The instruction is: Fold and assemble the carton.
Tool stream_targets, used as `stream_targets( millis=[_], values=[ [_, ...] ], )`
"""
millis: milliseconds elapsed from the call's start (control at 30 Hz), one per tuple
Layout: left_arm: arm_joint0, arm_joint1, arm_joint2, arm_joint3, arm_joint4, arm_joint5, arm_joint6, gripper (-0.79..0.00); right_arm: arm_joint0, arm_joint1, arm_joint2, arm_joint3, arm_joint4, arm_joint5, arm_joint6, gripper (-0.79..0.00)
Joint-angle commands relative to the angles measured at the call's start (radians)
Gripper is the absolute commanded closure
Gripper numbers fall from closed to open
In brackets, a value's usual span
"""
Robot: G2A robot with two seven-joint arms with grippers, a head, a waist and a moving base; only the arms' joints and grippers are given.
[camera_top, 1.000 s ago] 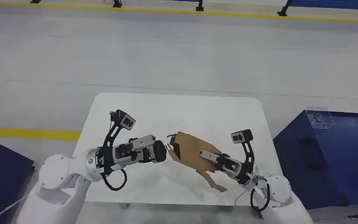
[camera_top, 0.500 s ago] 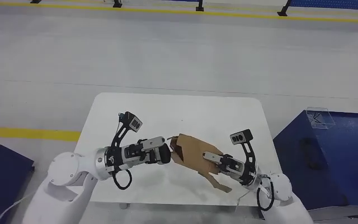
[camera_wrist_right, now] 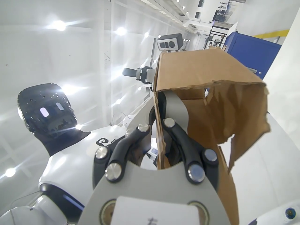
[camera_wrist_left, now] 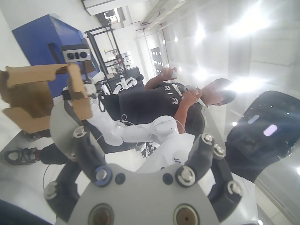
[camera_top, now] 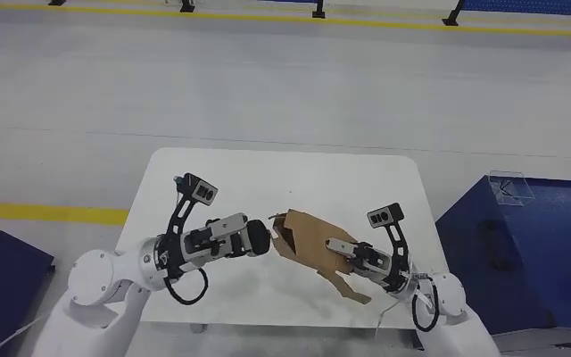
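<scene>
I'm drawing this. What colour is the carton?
The carton is plain brown, clearest in the right wrist view.

1 carton (camera_top: 308, 239), centre of top view, and 1 white table (camera_top: 268, 174) under it. 2 grippers: left gripper (camera_top: 261, 238) at carton's left end, right gripper (camera_top: 337, 245) at its right end. Also 2 blue boxes on the floor, right-edge box (camera_top: 500, 241) and lower-left box (camera_top: 18, 268), plus 2 yellow floor lines, top line (camera_top: 268, 18) and left line (camera_top: 53, 212).
</scene>
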Motion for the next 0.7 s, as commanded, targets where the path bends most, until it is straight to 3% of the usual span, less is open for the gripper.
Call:
stream_targets(
  millis=[0,100,367,667],
  values=[
    [0.011,0.002,-0.006,-0.015,0.005,0.017,0.004,-0.785,-0.001,0.000,0.001,0.001,0.003,-0.002,-0.001,0.000],
    [0.004,0.004,0.015,-0.011,0.029,0.084,-0.015,-0.785,-0.003,0.000,0.002,0.003,0.021,0.003,0.005,0.000],
    [-0.050,-0.002,0.095,0.038,0.072,0.110,-0.019,-0.785,-0.005,0.001,-0.005,0.004,0.052,0.044,0.050,0.000],
    [-0.101,-0.002,0.149,0.069,0.125,0.204,-0.030,-0.785,-0.003,0.004,0.000,0.005,0.044,0.062,0.078,0.000]
  ],
)
